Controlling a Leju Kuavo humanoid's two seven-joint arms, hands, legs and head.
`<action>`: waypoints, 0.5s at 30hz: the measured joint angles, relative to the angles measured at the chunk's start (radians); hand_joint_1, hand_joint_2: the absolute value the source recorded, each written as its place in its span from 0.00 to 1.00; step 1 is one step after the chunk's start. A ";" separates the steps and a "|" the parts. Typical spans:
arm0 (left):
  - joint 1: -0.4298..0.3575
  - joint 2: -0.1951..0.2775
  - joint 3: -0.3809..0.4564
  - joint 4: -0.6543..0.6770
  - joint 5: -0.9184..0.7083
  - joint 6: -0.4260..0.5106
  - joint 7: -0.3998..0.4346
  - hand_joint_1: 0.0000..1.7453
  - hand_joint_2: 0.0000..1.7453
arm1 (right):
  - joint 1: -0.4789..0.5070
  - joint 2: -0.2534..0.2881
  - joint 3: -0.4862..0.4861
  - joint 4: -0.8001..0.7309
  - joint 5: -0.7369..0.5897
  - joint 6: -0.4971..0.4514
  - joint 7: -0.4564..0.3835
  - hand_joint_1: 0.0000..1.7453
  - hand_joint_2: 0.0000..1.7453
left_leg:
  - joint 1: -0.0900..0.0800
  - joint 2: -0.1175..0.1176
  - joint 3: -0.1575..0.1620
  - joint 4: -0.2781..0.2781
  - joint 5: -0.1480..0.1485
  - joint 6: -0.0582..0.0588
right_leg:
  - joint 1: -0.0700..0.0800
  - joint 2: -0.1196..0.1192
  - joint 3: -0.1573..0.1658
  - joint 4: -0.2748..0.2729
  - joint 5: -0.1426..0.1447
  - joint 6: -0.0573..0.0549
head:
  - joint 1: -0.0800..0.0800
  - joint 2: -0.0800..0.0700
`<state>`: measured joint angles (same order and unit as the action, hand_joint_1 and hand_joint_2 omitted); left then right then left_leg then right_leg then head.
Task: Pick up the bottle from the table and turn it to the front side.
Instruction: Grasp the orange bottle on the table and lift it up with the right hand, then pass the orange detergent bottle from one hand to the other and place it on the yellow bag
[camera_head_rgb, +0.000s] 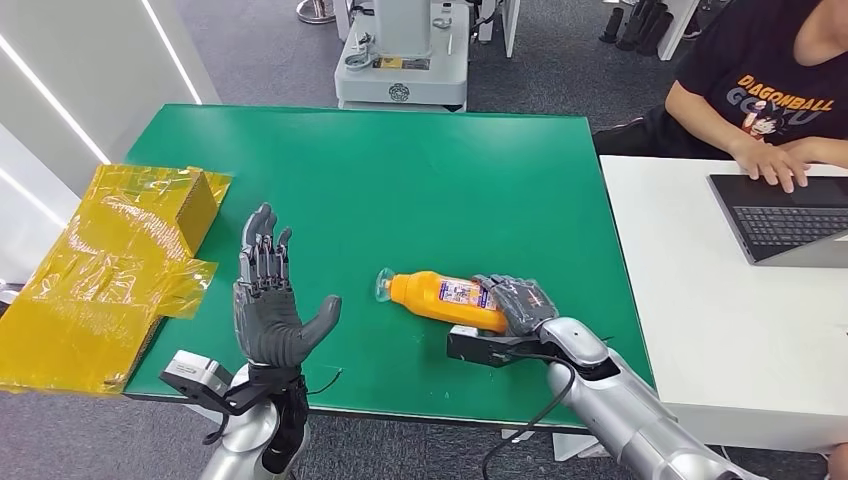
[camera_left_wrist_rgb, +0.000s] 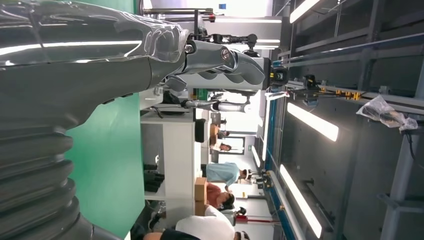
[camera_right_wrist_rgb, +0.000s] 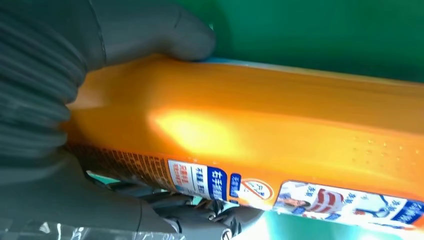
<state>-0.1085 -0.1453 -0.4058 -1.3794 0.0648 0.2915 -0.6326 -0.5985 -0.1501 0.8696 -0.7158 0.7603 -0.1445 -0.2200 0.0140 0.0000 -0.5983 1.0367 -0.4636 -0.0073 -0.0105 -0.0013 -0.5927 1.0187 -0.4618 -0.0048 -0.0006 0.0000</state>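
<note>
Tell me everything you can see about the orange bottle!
The bottle is orange and looks like glossy plastic, with a clear cap end and a colourful printed label with small pictures along one side. It lies on its side on the green table, cap pointing toward the robot's left. The right hand wraps around its bottom end, thumb on one side and fingers on the other. Whether it is lifted off the table is unclear.

Green table (camera_head_rgb: 420, 170): we are seeing it carrying two items.
Orange bottle (camera_head_rgb: 440, 297): we are noting it lying on its side near the front edge, clear cap pointing toward the table's left.
Yellow wrapped packaging (camera_head_rgb: 110, 265): we are observing it resting on the left edge, overhanging it.
</note>
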 joint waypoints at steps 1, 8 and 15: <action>0.000 0.000 0.000 0.000 0.000 0.002 -0.001 0.00 1.00 | 0.011 0.004 -0.017 -0.006 -0.005 -0.032 0.000 1.00 1.00 | 0.000 0.000 -0.001 0.000 0.000 0.000 | 0.000 0.000 -0.001 0.000 0.000 0.000 | 0.000 0.000; 0.000 0.000 0.001 0.005 -0.002 0.012 -0.009 0.00 1.00 | 0.078 0.032 -0.161 -0.095 -0.047 -0.240 -0.023 1.00 1.00 | 0.000 -0.001 -0.004 0.000 0.000 0.000 | 0.000 -0.001 -0.005 0.000 0.000 0.000 | 0.000 0.000; -0.001 0.000 0.000 0.016 0.010 0.020 -0.014 0.00 1.00 | 0.127 0.044 -0.261 -0.166 -0.111 -0.363 -0.079 1.00 1.00 | 0.000 -0.001 -0.006 0.000 0.000 0.000 | 0.000 0.000 -0.006 0.000 0.000 0.000 | 0.000 0.000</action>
<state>-0.1094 -0.1456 -0.4054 -1.3629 0.0751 0.3116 -0.6466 -0.4714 -0.1063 0.6082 -0.8817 0.6495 -0.5071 -0.2987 0.0138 -0.0009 -0.6040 1.0364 -0.4637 -0.0072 -0.0106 -0.0016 -0.5990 1.0189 -0.4623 -0.0050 -0.0006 0.0000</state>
